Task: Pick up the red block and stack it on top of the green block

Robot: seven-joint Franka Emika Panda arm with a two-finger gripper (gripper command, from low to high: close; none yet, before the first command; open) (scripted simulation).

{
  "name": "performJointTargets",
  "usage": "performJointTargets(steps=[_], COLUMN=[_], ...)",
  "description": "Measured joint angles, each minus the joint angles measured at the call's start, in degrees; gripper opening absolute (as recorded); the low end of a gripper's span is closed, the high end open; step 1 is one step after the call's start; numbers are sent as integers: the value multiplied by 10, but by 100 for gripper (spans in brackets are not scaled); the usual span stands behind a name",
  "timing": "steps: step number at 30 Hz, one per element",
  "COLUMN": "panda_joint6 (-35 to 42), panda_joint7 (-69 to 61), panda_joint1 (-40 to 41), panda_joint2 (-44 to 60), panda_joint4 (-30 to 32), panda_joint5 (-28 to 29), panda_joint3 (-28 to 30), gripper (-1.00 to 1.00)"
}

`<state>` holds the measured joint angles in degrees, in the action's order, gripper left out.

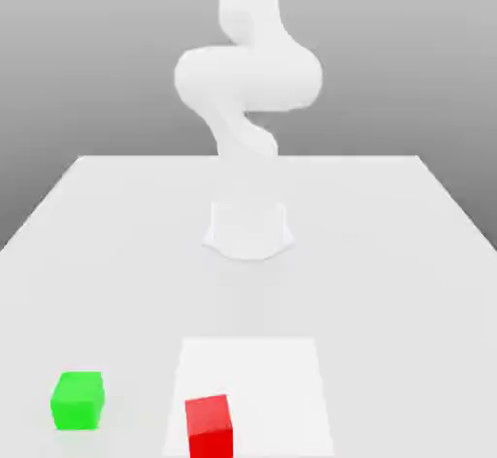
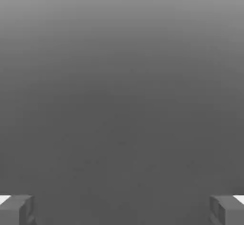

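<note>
**Jaws wide apart, red block nowhere near them yet**

So here's the setup as I read it. In the hand view the jaws [image 2: 122, 209] are spread wide, one fingertip [image 2: 16, 209] at each lower corner of the picture, with nothing at all between them. Released, holding nothing. Beyond them there's just flat grey, so the camera isn't looking at either block.

The red block [image 1: 210, 427] sits on the surface [image 1: 388, 252] at the very front of the exterior view, on a slightly paler square patch [image 1: 281, 378], well apart from the arm [image 1: 248, 87]. The green block [image 1: 78, 400] is off to the exterior view's left of it, near but not touching, with a clear gap between them. Both look like cubes, so there's no real long axis to worry about; any pair of opposite faces should do for a grip.

The arm itself stands upright over its base [image 1: 248, 228] at the middle of the surface, folded at the elbow, upper part running out of the top of the picture. I can't place the jaws in that view, so which way the red block lies from them is a guess: far below and forward, I'd say.

My take: nothing's started. The next move needs a long reach down toward the front edge, jaws centred over red.
</note>
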<state>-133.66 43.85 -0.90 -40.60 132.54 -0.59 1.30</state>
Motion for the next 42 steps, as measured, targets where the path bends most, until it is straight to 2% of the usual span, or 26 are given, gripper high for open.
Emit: performJointTargets(steps=[14, 25, 30, 31, 37, 42], panda_joint6=[-106, -190, -269, -278, -282, -217], panda_joint7=[-117, -183, -205, -207, -208, -191], panda_joint1=[-33, -22, -6, -4, -2, -16], panda_joint2=[295, 520, 624, 635, 640, 562], panda_joint4=[43, 75, 64, 62, 61, 74], panda_joint5=[-41, -38, -60, -63, -64, -41], panda_joint3=[56, 65, 47, 44, 42, 60], gripper=[0, 0, 0, -100, -100, -100])
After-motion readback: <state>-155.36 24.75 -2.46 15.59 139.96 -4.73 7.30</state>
